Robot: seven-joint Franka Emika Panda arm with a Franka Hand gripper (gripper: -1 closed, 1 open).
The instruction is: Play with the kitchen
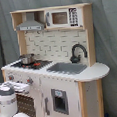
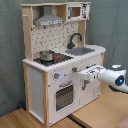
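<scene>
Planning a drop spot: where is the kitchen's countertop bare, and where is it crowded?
Bare: the rounded counter end beyond the sink and faucet. Crowded: the stovetop holds the pot, and the gripper sits at the front panel by the knobs.
</scene>
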